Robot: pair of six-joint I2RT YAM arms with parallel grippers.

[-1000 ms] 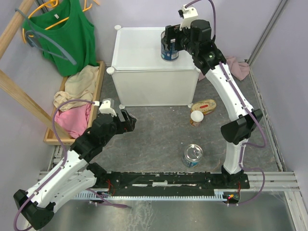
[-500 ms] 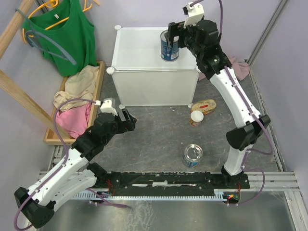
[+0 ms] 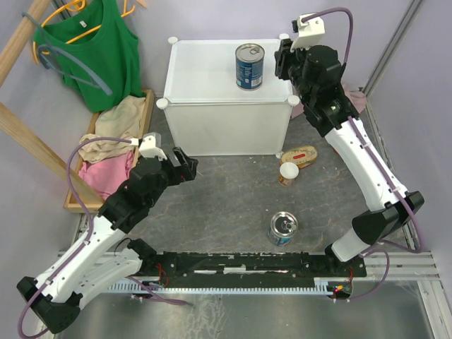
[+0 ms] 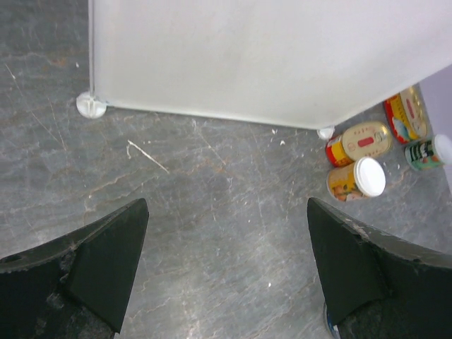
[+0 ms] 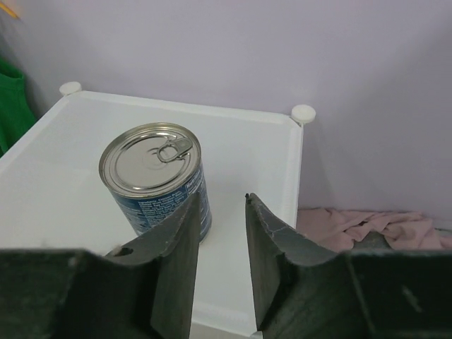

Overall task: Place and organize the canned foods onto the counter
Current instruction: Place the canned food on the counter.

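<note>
Robot lab cell staged as a home corner. Left arm [image 3: 99, 236] and right arm [image 3: 367, 162] bolted to a rail [image 3: 247, 263]. Bare lilac walls [image 3: 205, 18], grey mat [image 3: 226, 201]. Props: plastic cabinet [image 3: 226, 123], tray [image 3: 146, 127] of clothes [image 3: 106, 176], hung green top [image 3: 106, 56], loose cans [image 3: 283, 229].

Counter [image 4: 268, 56]: cut off above and at the right in the left wrist view; top out of frame.
Second oval tin [image 4: 406, 116]: label print too small to read.
Dark-labelled small can [image 4: 427, 152]: clipped by the right edge; label unreadable.
Tall can [image 5: 150, 157]: lower left of label covered by a finger [image 5: 162, 261] in the right wrist view; lettering blurred.
Pink cloth [image 5: 367, 226]: partly behind the other finger.
Right gripper [image 3: 284, 62]: finger gap not to be made out from above.
</note>
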